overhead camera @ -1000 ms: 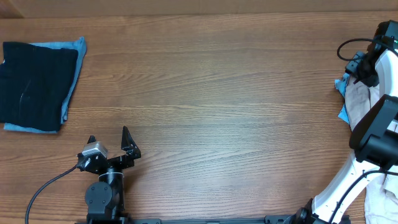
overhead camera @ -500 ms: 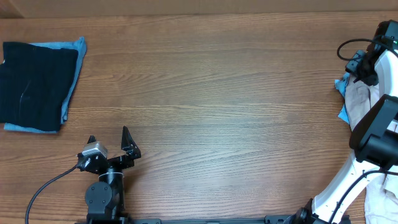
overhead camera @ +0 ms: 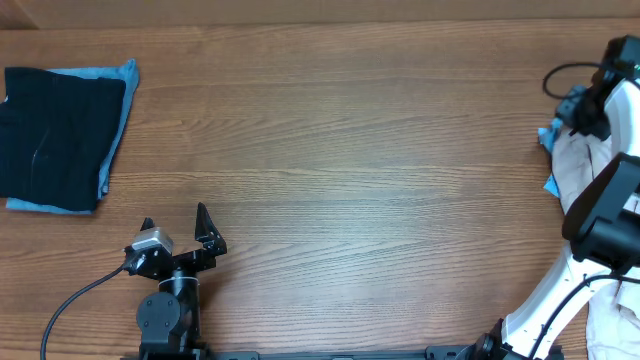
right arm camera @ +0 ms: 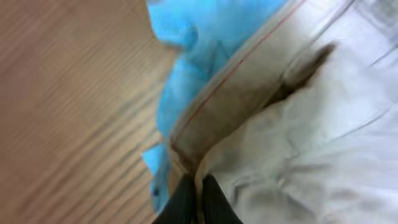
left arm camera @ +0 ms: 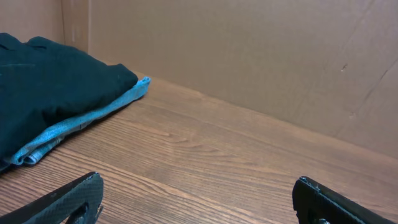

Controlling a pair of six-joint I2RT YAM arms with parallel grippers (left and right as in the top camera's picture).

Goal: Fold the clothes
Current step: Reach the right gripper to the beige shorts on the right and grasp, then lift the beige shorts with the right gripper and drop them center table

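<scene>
Robot lab bench, wood-grain table (overhead camera: 350,150), plain brown board walls (left arm camera: 249,56), cabled robot arms (overhead camera: 170,300)

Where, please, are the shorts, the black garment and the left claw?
shorts (right arm camera: 298,155), right wrist view, pale fabric panel.
black garment (overhead camera: 55,135), overhead view, middle of its top.
left claw (overhead camera: 175,215), overhead view, midway between fingertips.

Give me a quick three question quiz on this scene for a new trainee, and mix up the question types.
1. True or false: the left gripper is open and empty.
2. What does the right gripper pinch? A) a towel B) shorts C) nothing
3. What colour is the cloth under the black garment?

Key: 1 true. 2 B. 3 blue; the blue cloth shows along its edge.
</scene>
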